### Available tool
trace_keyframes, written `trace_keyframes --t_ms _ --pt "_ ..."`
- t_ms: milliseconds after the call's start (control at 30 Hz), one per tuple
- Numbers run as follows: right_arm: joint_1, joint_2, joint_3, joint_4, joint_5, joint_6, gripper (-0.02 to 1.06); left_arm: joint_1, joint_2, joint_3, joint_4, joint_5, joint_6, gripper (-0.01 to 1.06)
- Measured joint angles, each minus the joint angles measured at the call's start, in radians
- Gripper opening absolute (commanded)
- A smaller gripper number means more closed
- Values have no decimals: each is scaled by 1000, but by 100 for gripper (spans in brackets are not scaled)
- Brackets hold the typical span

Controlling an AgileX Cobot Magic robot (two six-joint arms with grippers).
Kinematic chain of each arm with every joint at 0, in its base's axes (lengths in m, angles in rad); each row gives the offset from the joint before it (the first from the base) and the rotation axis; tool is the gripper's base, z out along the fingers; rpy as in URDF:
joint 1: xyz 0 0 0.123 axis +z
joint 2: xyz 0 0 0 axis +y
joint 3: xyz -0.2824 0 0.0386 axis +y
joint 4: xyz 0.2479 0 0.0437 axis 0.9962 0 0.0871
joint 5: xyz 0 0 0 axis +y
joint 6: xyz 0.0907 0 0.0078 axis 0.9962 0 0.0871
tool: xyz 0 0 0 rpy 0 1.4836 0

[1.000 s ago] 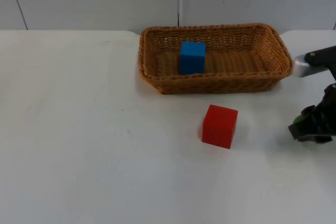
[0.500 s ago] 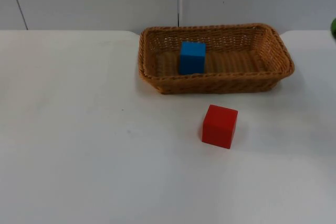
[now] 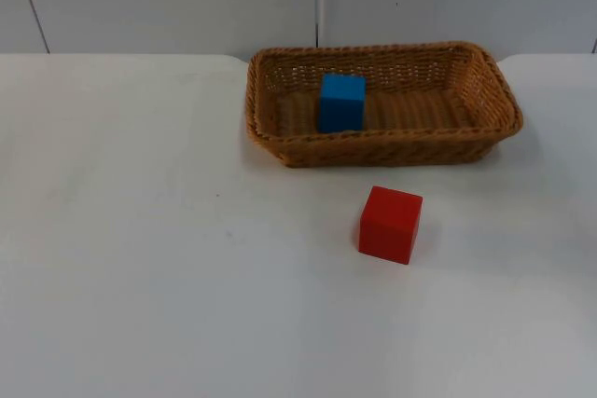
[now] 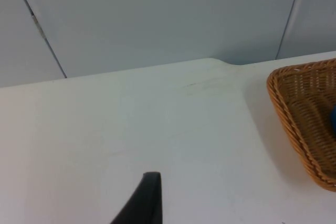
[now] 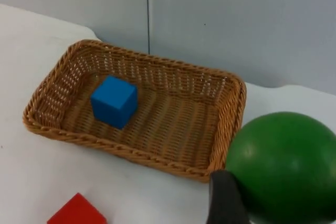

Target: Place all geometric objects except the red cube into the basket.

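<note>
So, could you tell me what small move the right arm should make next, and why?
Probably carry the green ball over the wicker basket and release it. The right claw has the ball beside its fingertip, the blue cube already sits inside, and the red cube stays out.

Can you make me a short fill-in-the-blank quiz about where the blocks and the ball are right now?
1. The blue cube lies inside the ____.
2. The cube standing on the white table in front of the basket is ____.
3. Close by the right gripper's fingertip is a ____ ball.

Missing words: basket; red; green
</note>
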Motion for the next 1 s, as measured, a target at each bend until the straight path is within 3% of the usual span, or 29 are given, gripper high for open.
trace_keyframes --t_ms 233,633,733,933,1000 --pt "0 210 -74 0 -104 0 2 0 0 0 0 -3 -2 105" --pt "0 629 -425 0 -100 0 2 0 0 0 0 -6 -2 105" --pt "0 778 -547 0 -18 0 2 0 0 0 0 -2 -4 105" --pt "15 916 -650 0 74 0 2 0 0 0 0 0 -4 105" --pt "28 976 -716 0 147 0 2 0 0 0 0 0 -4 105"
